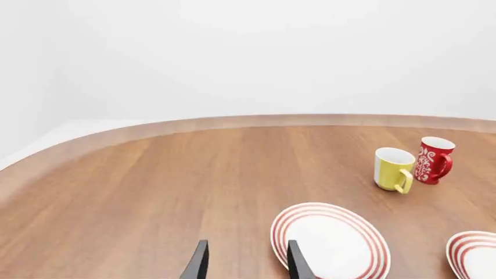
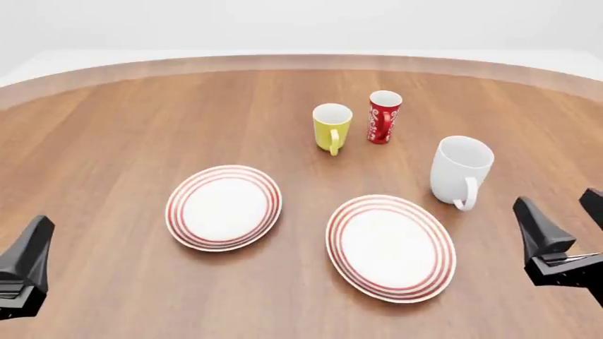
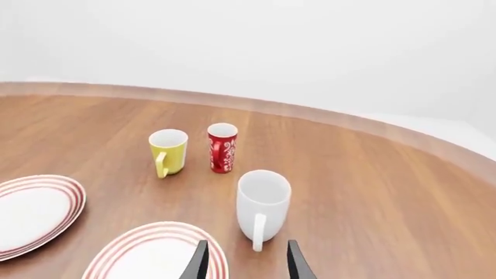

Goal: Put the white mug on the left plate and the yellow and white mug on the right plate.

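- The white mug (image 2: 461,169) stands upright on the wooden table (image 2: 123,127) at the right of the front view, its handle turned toward the camera, just beyond the upper right rim of the right plate (image 2: 390,247).
- The yellow and white mug (image 2: 332,127) stands upright in the upper centre of the front view, just beside a red patterned mug (image 2: 383,116) on its right.
- The left plate (image 2: 224,207) lies left of centre with nothing on it; the right plate, lower and right of centre, is likewise bare.
- The left gripper (image 1: 246,264) has its fingers spread apart and grips nothing, hanging over the table near the left plate's rim.
- The right gripper (image 3: 246,264) also has its fingers parted around nothing, pointed toward the white mug, apart from it.
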